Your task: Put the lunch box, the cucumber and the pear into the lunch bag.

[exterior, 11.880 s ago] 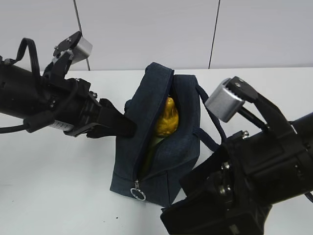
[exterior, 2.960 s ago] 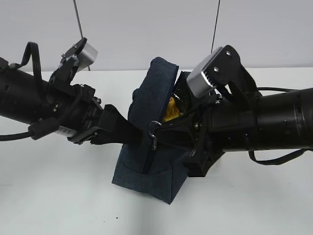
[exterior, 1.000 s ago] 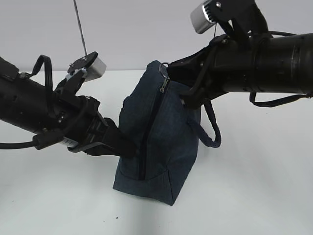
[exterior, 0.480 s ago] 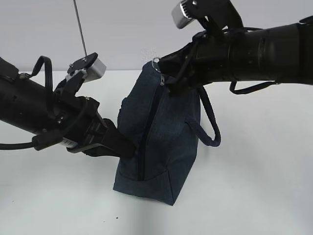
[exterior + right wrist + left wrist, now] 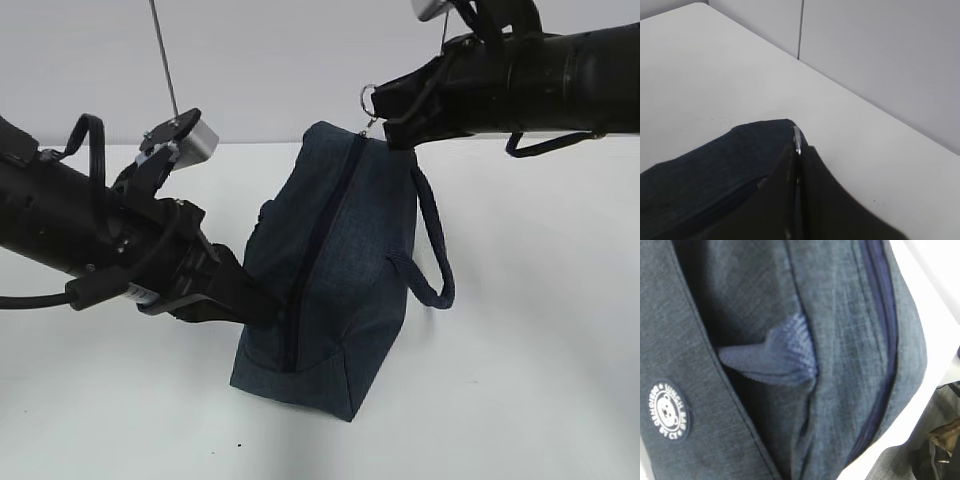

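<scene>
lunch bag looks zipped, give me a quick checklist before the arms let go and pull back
1. Zipper closed along the lunch bag: ok, the teeth line shows no gap in the exterior view.
2. Ring pull at the end of its run: ok, it sits at the bag's top corner, pinched by the right gripper.
3. Lunch box, cucumber and pear inside: cannot tell, the shut bag hides its contents.
4. Left gripper steadying the bag: ok, jaws shut on the fabric at its side.
5. Bag resting on the table: ok, its base is down, though it leans.
6. Handle clear of the arms: ok, it hangs free.
</scene>
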Robot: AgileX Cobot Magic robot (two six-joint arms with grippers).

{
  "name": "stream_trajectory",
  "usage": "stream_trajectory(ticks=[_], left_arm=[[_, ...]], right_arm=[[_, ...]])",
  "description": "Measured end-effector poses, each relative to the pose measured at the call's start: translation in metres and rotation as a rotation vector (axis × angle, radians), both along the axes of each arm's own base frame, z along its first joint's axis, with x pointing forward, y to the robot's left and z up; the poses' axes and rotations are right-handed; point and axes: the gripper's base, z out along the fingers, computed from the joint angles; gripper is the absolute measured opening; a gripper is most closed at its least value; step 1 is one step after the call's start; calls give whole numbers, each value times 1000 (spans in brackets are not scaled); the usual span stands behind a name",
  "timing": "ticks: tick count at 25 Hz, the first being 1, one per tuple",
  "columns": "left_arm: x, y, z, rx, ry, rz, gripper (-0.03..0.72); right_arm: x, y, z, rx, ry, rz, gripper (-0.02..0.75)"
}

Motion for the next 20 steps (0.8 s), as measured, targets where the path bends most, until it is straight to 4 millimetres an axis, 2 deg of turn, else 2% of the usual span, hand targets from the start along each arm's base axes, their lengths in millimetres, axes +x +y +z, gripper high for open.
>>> stream_trajectory(ticks=[7, 12, 20], left_arm=[[-4, -1, 0, -7, 27, -33, -8], [-8, -1, 0, -9, 55, -74, -8], [-9, -1, 1, -14, 65, -84, -8]], right_arm=[[18, -6, -4, 7, 6, -18, 6], [35, -16, -17, -1, 30, -52, 6], [40, -20, -19, 1, 31, -53, 6]])
